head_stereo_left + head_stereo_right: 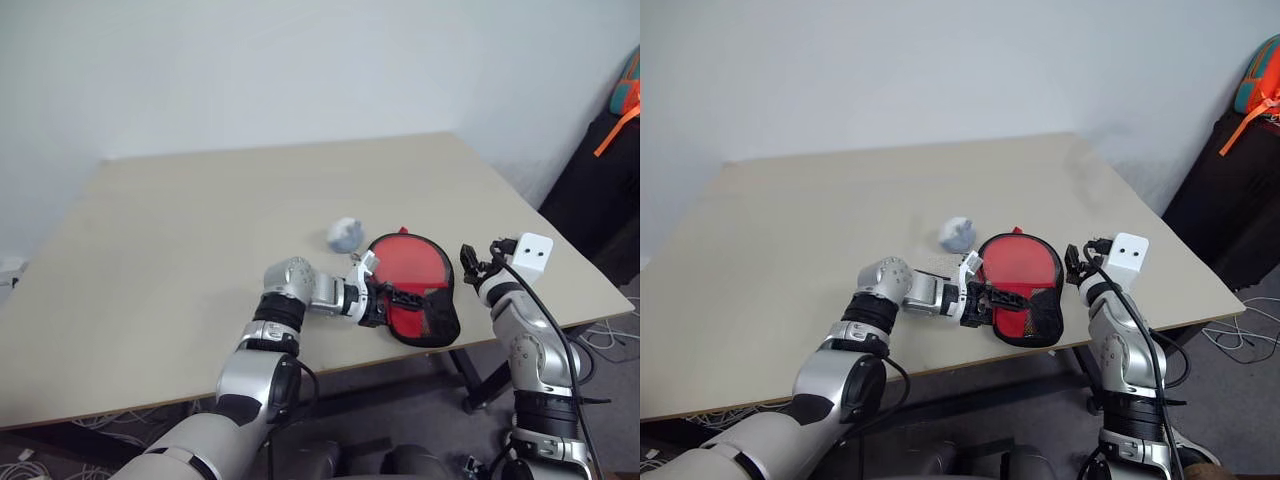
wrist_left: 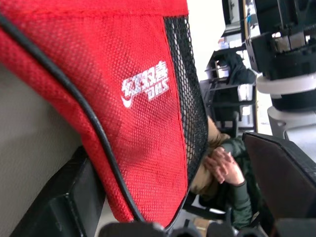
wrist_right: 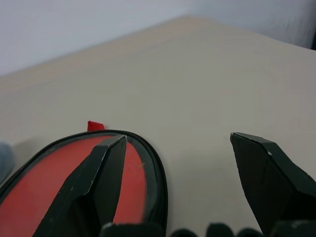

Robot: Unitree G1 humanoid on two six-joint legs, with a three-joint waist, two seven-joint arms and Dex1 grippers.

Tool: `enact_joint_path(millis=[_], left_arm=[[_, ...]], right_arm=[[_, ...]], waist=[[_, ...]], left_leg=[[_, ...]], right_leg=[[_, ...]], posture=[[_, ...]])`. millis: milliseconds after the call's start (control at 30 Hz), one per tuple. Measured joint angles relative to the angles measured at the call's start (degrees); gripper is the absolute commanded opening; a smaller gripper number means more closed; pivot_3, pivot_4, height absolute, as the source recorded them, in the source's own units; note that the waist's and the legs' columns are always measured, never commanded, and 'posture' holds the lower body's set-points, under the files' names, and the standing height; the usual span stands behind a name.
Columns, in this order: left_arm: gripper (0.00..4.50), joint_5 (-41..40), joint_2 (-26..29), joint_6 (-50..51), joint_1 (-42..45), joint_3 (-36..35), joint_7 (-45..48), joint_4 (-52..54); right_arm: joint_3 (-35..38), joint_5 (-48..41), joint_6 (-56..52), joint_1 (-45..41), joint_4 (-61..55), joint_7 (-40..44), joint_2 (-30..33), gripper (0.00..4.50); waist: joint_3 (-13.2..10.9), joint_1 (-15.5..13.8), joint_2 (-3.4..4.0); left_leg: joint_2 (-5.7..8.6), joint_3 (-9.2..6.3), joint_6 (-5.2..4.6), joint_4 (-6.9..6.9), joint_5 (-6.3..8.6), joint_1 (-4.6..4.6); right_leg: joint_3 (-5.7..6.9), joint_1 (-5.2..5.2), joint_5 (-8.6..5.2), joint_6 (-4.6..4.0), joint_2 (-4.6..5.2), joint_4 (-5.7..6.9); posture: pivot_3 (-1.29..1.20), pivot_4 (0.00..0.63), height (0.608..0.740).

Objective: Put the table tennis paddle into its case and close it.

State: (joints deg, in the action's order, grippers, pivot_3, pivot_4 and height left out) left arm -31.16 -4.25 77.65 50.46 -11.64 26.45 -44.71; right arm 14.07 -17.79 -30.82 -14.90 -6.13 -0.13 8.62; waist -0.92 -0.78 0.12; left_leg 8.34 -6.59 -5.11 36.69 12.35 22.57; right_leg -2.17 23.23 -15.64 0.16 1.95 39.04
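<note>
Reaching across from my left, the left gripper [image 1: 398,297] lay on the near half of the case [image 1: 415,285], at the bench's [image 1: 180,250] near edge. From the wrist camera the red mesh ran up between its fingers [image 2: 284,173], which stood apart, so I judged them closing around the near flap without a firm hold yet. That forearm ran almost level along the front edge, wrist bent toward the case. The case's long axis ran from the near edge away toward the wall, round end and small red tab farthest from me. I judged the table tennis paddle [image 3: 59,182] already inside, its red face behind the clear window. The right gripper [image 1: 478,262] hovered just beside the case's right rim, fingers [image 3: 269,177] spread and empty, pointing forward. Left of the case's far end sat a small grey lump [image 1: 344,235].
</note>
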Motion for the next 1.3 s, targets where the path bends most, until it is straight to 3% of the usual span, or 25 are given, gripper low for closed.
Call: enact_joint_path(millis=[300,333,633,833,1067,1167,1300], left_arm=[[0.14,-0.78,-0.73,0.66,-0.22,-4.42,-3.08,-0.72],[0.05,-0.79,-0.78,0.87,-0.32,-4.58,-3.28,-0.72],[0.05,-0.3,0.7,4.14,-0.37,-3.68,-4.64,-0.32],[0.05,-2.52,4.85,12.83,-0.39,-3.14,-6.32,2.98],[0.05,-22.73,11.93,14.01,-5.16,9.27,-8.54,5.17],[0.05,-34.25,14.77,14.01,-7.2,15.87,-12.13,7.1],[0.05,-46.29,16.55,13.95,-8.47,19.52,-19.51,7.86]], right_arm=[[0.03,0.02,0.0,0.18,-0.03,-0.06,0.01,3.66],[0.03,0.02,0.0,0.18,-0.03,-0.06,0.02,3.66],[-0.25,1.02,0.0,0.18,-0.03,-0.04,0.21,3.66],[-0.32,1.06,0.0,0.55,-0.06,-0.04,0.19,3.66],[-0.4,1.13,0.01,1.54,-0.14,-0.04,0.21,3.66],[-0.99,1.37,0.01,1.6,-0.16,0.03,0.21,3.66],[-1.35,1.73,0.0,1.62,-0.16,0.17,0.21,3.66]], waist=[[0.0,0.04,0.0],[0.0,0.05,0.0],[0.0,0.09,0.0],[0.0,0.69,0.0],[0.0,0.65,0.01],[0.0,0.52,0.0],[0.0,0.45,0.0]], left_leg=[[0.0,0.0,0.0,-0.03,0.0,0.02],[0.0,0.0,0.0,-0.03,0.0,0.02],[-0.01,0.0,0.0,-0.05,0.0,0.01],[-0.03,0.0,0.02,-0.15,0.01,0.0],[-0.04,0.0,0.03,-0.1,0.01,0.0],[-0.03,0.0,0.02,-0.08,0.01,0.01],[-0.03,0.0,0.02,-0.07,0.01,0.0]], right_leg=[[0.0,0.04,0.0,0.0,0.0,0.01],[-0.01,0.05,0.0,0.0,-0.01,0.01],[-0.01,0.07,0.0,0.0,-0.02,0.02],[-0.02,0.13,-0.01,0.01,-0.03,0.03],[-0.02,0.1,-0.01,0.01,-0.03,0.03],[-0.02,0.09,-0.01,0.01,-0.02,0.04],[-0.03,0.08,-0.01,0.01,-0.02,0.03]], posture=[[0.0,0.0,0.74],[0.0,0.0,0.74],[0.0,0.0,0.74],[0.0,0.0,0.74],[0.0,0.0,0.74],[0.0,0.0,0.74],[0.0,0.0,0.74]])
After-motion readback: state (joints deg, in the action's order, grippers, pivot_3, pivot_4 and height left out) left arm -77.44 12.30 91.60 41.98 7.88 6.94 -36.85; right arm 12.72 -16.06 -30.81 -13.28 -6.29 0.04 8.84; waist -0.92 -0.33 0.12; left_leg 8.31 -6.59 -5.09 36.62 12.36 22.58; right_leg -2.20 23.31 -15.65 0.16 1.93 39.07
